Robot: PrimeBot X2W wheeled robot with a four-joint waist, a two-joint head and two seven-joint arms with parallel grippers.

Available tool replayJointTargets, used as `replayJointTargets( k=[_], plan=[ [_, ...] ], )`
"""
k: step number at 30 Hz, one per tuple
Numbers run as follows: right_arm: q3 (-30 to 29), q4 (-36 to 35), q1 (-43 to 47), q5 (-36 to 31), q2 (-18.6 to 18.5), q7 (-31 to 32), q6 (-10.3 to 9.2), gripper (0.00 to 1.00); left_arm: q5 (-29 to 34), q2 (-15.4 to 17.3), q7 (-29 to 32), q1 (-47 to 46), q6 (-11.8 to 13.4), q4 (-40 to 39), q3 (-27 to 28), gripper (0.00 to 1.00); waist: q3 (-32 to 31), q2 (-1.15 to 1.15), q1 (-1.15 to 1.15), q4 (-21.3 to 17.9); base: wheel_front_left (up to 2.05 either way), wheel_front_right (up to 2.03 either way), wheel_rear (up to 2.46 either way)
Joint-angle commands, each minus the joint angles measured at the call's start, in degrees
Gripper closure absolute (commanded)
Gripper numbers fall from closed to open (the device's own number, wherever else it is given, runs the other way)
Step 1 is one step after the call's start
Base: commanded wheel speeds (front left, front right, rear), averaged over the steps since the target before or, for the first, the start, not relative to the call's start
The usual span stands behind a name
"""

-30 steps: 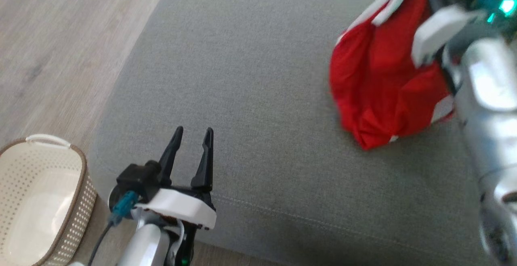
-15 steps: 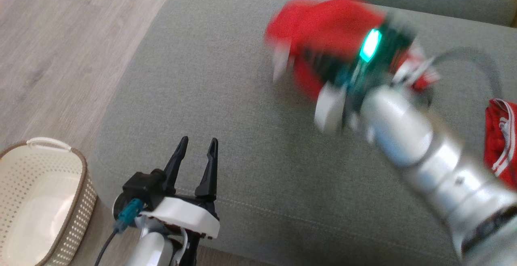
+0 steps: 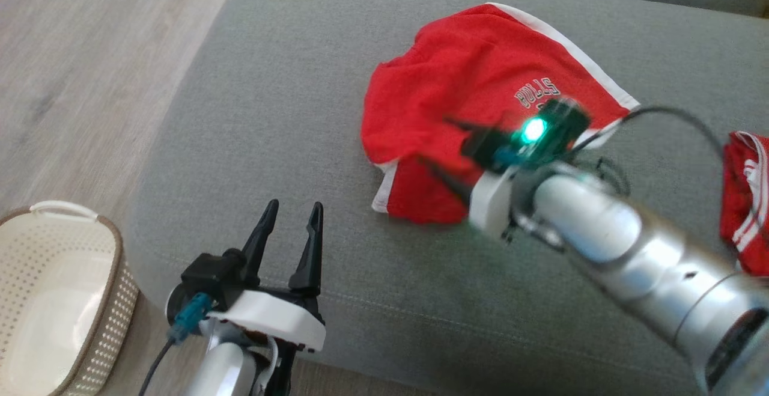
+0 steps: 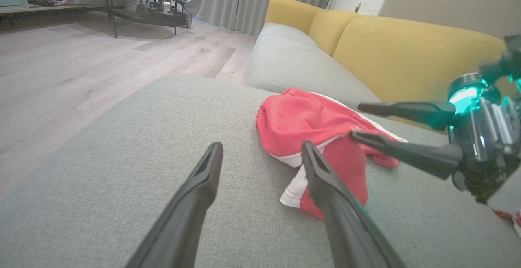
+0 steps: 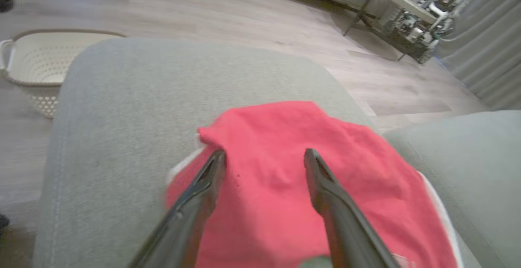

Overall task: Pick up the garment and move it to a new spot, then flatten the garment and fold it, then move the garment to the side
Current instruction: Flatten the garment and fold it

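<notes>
The red garment [image 3: 474,83] with white trim and a printed logo lies crumpled on the grey sofa cushion [image 3: 288,95]. My right gripper [image 3: 435,143] hovers just over its near edge, open, with nothing between the fingers. In the right wrist view the garment [image 5: 285,146] spreads under and past the open gripper [image 5: 264,154]. My left gripper [image 3: 291,213] stands open over the cushion's front edge, well left of the garment. The left wrist view has its own open gripper [image 4: 260,146], the garment [image 4: 301,117] and the right gripper [image 4: 357,120] beyond.
A second red garment [image 3: 745,191] with white stripes lies at the cushion's right edge. A cream perforated basket [image 3: 72,210] stands on the wooden floor [image 3: 72,53] at the lower left. Yellow sofa backs [image 4: 407,48] rise behind the cushion.
The right arm swung left with the garment hanging from it, let it go in the middle of the cushion and now stands open over it. The left gripper stayed put; the camera shifted slightly.
</notes>
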Motion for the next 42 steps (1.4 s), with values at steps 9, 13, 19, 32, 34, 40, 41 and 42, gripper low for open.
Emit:
replayJointTargets(
  k=[9, 13, 19, 32, 34, 40, 41, 42],
  plan=[
    [-22.5, -3.3, 1.8, 0.1, -4.2, -0.4, -0.03, 0.00, 0.1, 0.2, -0.3, -3.5, 0.4, -2.7, 4.0, 0.00, 0.0, 0.00, 0.00, -4.6, 0.00, 0.00, 0.00],
    [-33.2, -8.0, 8.2, -3.0, -4.6, -0.4, -0.03, 0.00, 0.4, 0.2, -0.3, -3.6, 0.2, -3.0, 4.9, 0.00, 0.1, 0.00, 0.00, -6.6, 0.00, 0.00, 0.00],
    [-48.1, -17.6, 20.8, -8.0, -1.0, -0.4, -0.03, 0.00, 0.8, 0.2, -0.3, -3.9, -0.1, -3.2, 6.7, 0.00, 0.5, 0.00, 0.00, -9.4, 0.00, 0.00, 0.00],
    [-58.8, -28.4, 36.0, -14.0, 6.8, -0.4, -0.03, 0.00, 1.3, 0.2, -0.3, -4.4, -0.8, -3.7, 8.2, 0.00, 1.5, 0.00, 0.00, -12.3, 0.00, 0.00, 0.00],
    [-58.7, -28.3, 36.1, -13.7, 7.2, -0.3, -0.03, 0.00, 1.3, 0.2, -0.3, -4.7, -0.9, -3.8, 8.0, 0.00, 1.9, 0.00, 0.00, -12.2, 0.00, 0.00, 0.00],
    [-57.1, -27.3, 35.3, -12.2, 7.7, 0.0, -0.03, 0.00, 1.1, 0.2, -0.3, -5.2, -0.9, -3.6, 7.3, 0.00, 2.6, 0.00, 0.00, -11.0, 0.00, 0.00, 0.00],
    [-56.5, -26.8, 35.0, -12.0, 7.8, 0.2, -0.03, 0.00, 1.0, 0.2, -0.3, -5.2, -1.0, -3.5, 7.2, 0.00, 2.7, 0.00, 0.00, -10.7, 0.00, 0.00, 0.00],
    [-55.9, -26.3, 34.6, -11.6, 7.9, 0.3, -0.03, 0.00, 1.0, 0.2, -0.3, -5.2, -0.9, -3.5, 7.1, 0.00, 2.8, 0.00, 0.00, -10.3, 0.00, 0.00, 0.00]
  ],
)
